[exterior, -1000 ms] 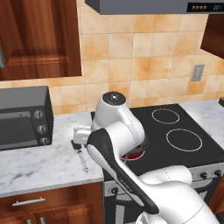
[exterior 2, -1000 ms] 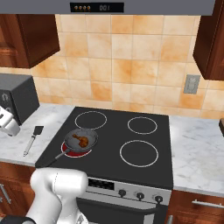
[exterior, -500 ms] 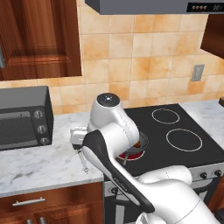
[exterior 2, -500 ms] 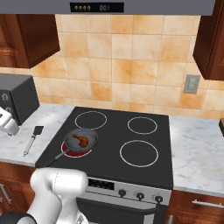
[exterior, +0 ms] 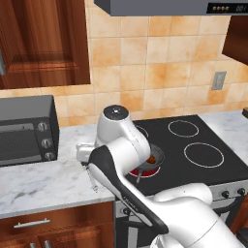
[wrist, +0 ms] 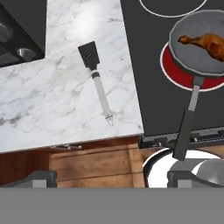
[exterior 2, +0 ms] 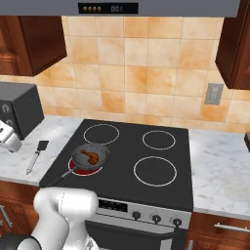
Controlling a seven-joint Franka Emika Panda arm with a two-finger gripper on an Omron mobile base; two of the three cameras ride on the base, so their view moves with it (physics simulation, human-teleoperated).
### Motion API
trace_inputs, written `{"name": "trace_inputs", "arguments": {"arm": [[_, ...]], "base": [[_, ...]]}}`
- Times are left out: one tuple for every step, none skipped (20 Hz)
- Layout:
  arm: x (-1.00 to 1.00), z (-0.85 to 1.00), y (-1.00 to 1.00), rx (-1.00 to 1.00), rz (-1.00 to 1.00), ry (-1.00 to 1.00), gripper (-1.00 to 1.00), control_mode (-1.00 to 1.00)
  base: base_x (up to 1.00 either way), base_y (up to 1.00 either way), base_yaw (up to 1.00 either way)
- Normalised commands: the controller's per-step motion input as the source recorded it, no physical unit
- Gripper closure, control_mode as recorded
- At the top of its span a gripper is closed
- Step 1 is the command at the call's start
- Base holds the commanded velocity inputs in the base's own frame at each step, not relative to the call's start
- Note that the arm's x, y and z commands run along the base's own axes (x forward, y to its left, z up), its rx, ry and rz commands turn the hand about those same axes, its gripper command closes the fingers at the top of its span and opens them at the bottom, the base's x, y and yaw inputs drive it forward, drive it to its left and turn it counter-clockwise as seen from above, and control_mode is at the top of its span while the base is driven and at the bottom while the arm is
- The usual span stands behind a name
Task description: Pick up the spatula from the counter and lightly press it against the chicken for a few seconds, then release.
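Marble counter [wrist: 52, 100] runs either side of a black four-ring cooktop [exterior 2: 124, 151], under an orange tiled wall and dark wood cabinets. On the range hood's display [exterior 2: 108, 8] a few amber dots and pale digits show, too small to read with any certainty. No other writing can be made out.

The spatula [wrist: 97, 81] lies flat on the counter between the toaster oven [wrist: 17, 30] and the cooktop's left edge, touching neither. It has a black slotted head and a slim grey handle. The head points toward the counter's back and the handle tip lies near the front edge. The hand view gives these details. In the right base view the spatula [exterior 2: 35, 156] is a small dark-headed stick, and in the left base view the arm hides part of it [exterior: 92, 178].

On the cooktop's front-left ring, which glows red, sits a grey frying pan [wrist: 192, 57] with a browned chicken drumstick [wrist: 205, 43] in it. The pan's long dark handle reaches past the cooktop's front edge. The right base view also shows a wall outlet [exterior 2: 214, 93] above the counter's right stretch.

The gripper [wrist: 113, 177] hangs above the counter's front edge with its jaws spread wide and nothing between them, well clear of the spatula.
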Motion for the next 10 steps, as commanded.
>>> {"name": "trace_inputs", "arguments": {"arm": [[0.08,-0.26,0.00,0.00,0.02,0.00,-1.00,-1.00],[0.10,-0.26,0.00,0.00,0.03,0.00,-1.00,-1.00],[0.11,-0.22,0.00,0.00,0.03,0.00,-1.00,-1.00],[0.10,-0.15,0.00,0.00,0.03,0.00,-1.00,-1.00],[0.08,-0.13,0.00,0.00,0.04,0.00,-1.00,-1.00],[0.06,-0.13,0.00,0.00,0.03,0.00,-1.00,-1.00],[0.09,-0.13,0.00,0.00,0.04,0.00,-1.00,-1.00],[0.11,-0.14,0.00,0.00,0.05,0.00,-1.00,-1.00],[0.13,-0.13,0.00,0.00,0.05,0.00,-1.00,-1.00],[0.13,-0.13,0.00,0.00,0.05,0.00,-1.00,-1.00]], "base": [[0.00,0.00,0.00],[0.00,0.00,0.00],[0.00,0.00,0.00],[0.00,0.00,0.00],[0.00,0.00,0.00],[0.00,0.00,0.00],[0.00,0.00,0.00],[0.00,0.00,0.00],[0.00,0.00,0.00],[0.00,0.00,0.00]]}}
